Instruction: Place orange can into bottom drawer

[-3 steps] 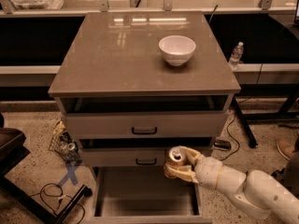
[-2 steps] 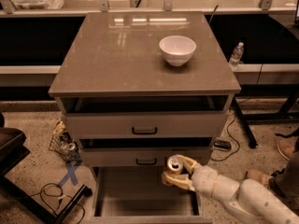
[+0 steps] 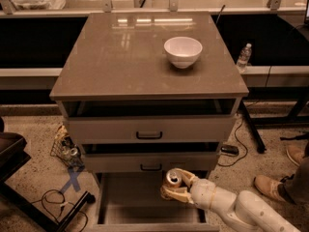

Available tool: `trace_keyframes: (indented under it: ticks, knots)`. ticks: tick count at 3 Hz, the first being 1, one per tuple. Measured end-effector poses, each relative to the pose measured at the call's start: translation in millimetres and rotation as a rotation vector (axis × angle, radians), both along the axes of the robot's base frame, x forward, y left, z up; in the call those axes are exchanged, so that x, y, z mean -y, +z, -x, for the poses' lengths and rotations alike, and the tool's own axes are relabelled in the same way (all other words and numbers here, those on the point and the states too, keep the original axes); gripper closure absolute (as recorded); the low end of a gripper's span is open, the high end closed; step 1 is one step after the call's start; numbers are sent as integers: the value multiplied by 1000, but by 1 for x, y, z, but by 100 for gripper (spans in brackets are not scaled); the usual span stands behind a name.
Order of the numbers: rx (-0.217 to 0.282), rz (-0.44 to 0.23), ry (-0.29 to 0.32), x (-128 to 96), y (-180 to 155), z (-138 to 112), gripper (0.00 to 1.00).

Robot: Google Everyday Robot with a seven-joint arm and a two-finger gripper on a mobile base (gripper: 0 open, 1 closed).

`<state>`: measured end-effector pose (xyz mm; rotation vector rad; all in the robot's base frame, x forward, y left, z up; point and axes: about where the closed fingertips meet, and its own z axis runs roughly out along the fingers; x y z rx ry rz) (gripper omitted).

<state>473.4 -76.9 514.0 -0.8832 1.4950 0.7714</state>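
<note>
The orange can [image 3: 173, 179], with its silver top showing, is held upright in my gripper [image 3: 175, 185], whose pale fingers close around its sides. The can hangs over the right part of the open bottom drawer [image 3: 130, 202], a wide grey tray pulled out below the two shallower drawers. My white arm [image 3: 241, 208] reaches in from the lower right. The can's lower body is hidden by the fingers.
A white bowl [image 3: 183, 51] stands on the cabinet top [image 3: 125, 52]. The two upper drawers [image 3: 149, 128] with black handles are slightly ajar. A water bottle [image 3: 244, 57] stands at the right, shoes [image 3: 270, 187] on the floor at the right, cables and clutter [image 3: 67, 151] at the left.
My gripper has moved left and down with the can, from the drawer's right edge to over the drawer's inside.
</note>
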Motion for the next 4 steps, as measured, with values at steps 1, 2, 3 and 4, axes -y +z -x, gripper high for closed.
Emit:
trace_keyframes:
  ticks: [1, 2, 3, 4]
  knots:
    - [-26, 22, 8, -15, -44, -18, 100]
    - [-67, 17, 75, -61, -137, -42, 100]
    - [-71, 15, 126, -80, -185, -48, 100]
    - [-84, 7, 154, -93, -226, -53, 100]
